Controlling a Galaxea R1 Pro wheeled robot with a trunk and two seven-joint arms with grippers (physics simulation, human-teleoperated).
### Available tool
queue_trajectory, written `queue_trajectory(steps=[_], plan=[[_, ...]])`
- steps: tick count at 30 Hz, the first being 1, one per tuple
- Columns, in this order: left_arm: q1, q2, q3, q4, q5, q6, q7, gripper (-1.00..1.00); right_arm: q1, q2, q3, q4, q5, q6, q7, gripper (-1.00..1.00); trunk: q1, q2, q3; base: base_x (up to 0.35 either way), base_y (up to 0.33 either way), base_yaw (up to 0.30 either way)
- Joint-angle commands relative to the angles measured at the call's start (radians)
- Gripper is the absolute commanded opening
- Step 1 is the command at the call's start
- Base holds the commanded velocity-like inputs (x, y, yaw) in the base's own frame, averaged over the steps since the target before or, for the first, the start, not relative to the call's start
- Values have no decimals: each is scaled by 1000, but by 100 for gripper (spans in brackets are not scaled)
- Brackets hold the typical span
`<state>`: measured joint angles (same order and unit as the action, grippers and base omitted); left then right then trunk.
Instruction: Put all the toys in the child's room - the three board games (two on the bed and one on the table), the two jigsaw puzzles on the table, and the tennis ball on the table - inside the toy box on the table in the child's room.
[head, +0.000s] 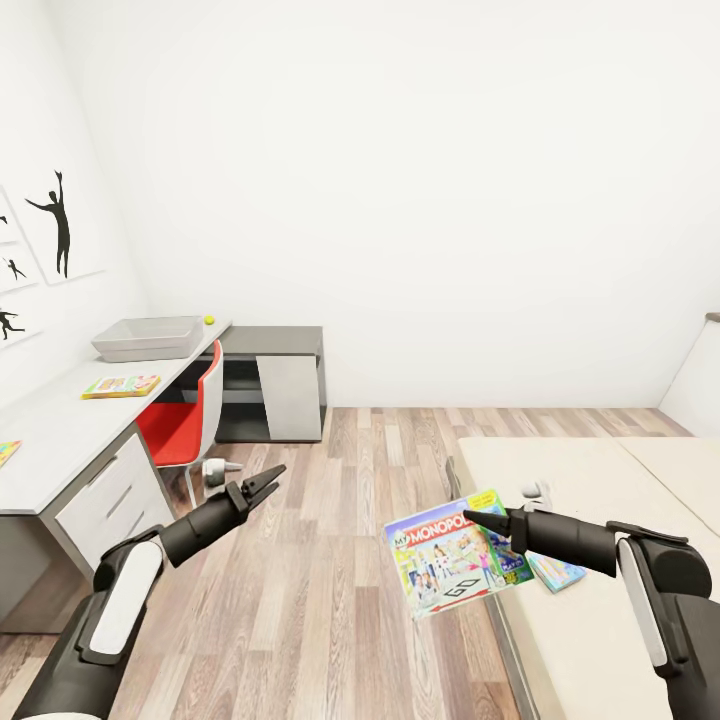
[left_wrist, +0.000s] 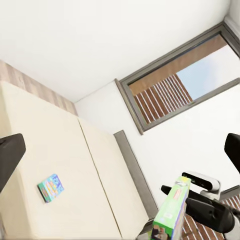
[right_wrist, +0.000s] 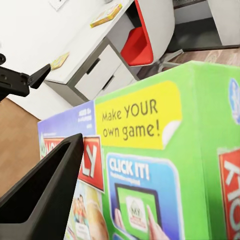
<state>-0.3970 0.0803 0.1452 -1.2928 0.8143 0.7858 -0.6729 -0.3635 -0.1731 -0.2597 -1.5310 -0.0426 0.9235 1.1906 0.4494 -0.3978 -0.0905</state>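
While the head view is showing the right pincer (head: 470, 517) pinching a board game (head: 450, 563) over the floor beside the bed (head: 600, 480), the left pincer (head: 262, 484) is hanging spread. Right wrist: carrying it level (print facing up) toward the toy box (head: 150, 337) on the table (head: 60, 420) seems wise.

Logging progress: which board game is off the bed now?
The Monopoly game, gripped by the right end effector; the light blue game lies on the bed.
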Motion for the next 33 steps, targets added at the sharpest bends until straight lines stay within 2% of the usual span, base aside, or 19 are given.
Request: queue_trajectory(steps=[1,19,33], plan=[[0,1,1,-7,2,13,1,100,-1,0,-2,0,-5,9,0,-100,1,-2,-2,0,0,0],[4,4,2,-34,-6,41,11,100,-3,18,-5,0,-3,52,-8,-100,1,-2,-2,0,0,0],[3,1,-1,-31,-7,38,54,100,-3,24,-6,0,-4,63,-8,-100,1,-2,-2,0,0,0]])
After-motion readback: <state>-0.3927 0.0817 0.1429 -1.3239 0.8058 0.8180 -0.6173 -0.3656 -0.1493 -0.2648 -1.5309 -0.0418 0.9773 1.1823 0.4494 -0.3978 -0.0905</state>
